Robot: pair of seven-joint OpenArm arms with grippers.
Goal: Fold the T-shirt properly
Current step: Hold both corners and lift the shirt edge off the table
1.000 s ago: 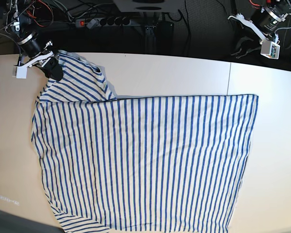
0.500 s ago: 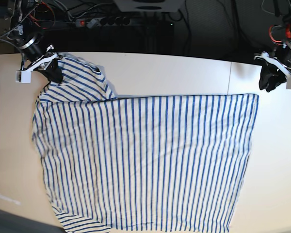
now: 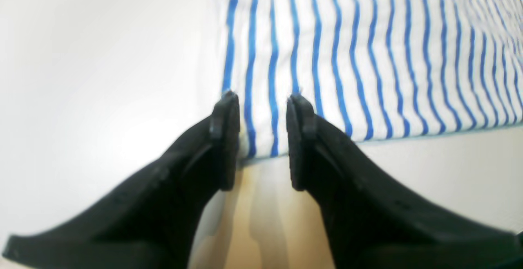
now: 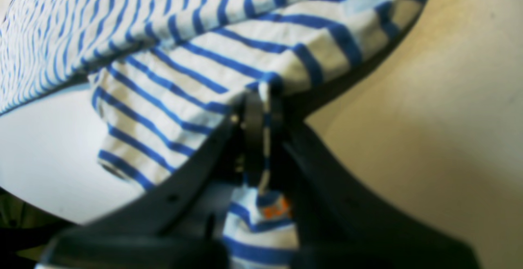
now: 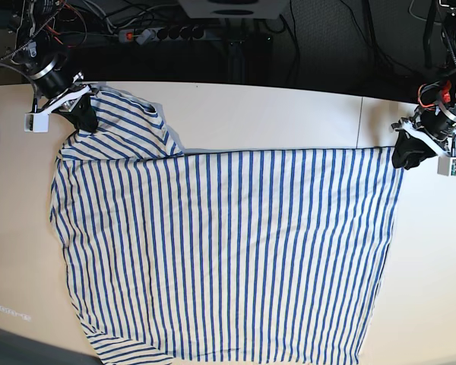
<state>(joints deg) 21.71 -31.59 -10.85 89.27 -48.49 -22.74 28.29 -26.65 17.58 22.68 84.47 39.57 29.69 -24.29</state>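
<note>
Across the white table I see the T-shirt spread flat, bare tabletop beyond its far edge. My left gripper stands parted, straddling the hem corner without pinching it. My right gripper is clamped on the bunched sleeve edge.

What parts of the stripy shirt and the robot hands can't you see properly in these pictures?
- Base view: the near sleeve of the T-shirt is cut off by the picture's lower edge.
- Right wrist view: the cloth pinched in the right gripper is blurred, and the gripper hides part of it.
- Left wrist view: the far stripes are blurred; whether the open left gripper touches the cloth cannot be told.
- The neck label: not visible anywhere.
</note>
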